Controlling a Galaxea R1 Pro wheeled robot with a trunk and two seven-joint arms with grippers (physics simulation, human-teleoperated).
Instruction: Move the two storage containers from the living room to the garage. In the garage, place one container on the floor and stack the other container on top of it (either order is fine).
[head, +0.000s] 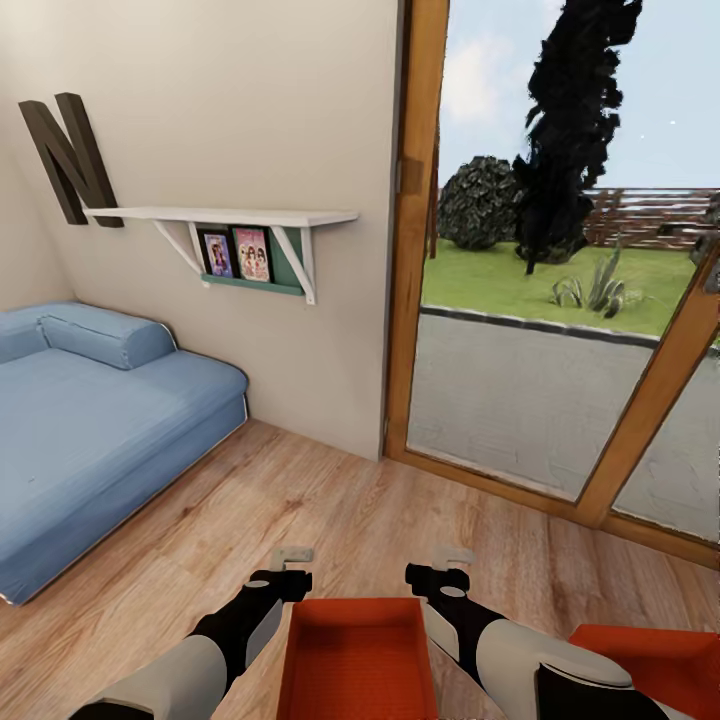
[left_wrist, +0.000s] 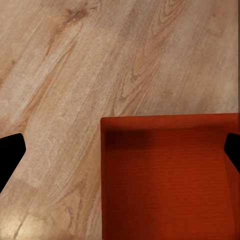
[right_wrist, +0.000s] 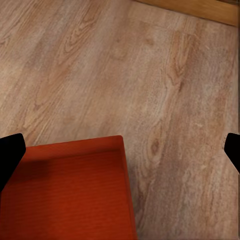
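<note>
- The living room has a light wood-plank floor and beige walls; a blue sofa fills the left side.
- On the far wall a white shelf carries two small pictures, with a dark letter N standing on its left end.
- A wood-framed glass door takes up the right, showing pavement, lawn and dark trees outside.
- One storage container sits on the planks at the near edge, between the two arms; its far rim lies just short of both pincers.
- A second container lies to the near right, partly covered by the right forearm and cut off by the picture's edge.
- The left pincer hangs over the first container's left wall, fingers spread wide and gripping nothing; the left wrist view has that wall between the dark fingertips.
- The right pincer hangs the same way over the right wall, released and empty.
- Bare planks lie open between the containers, the sofa and the door frame.
</note>
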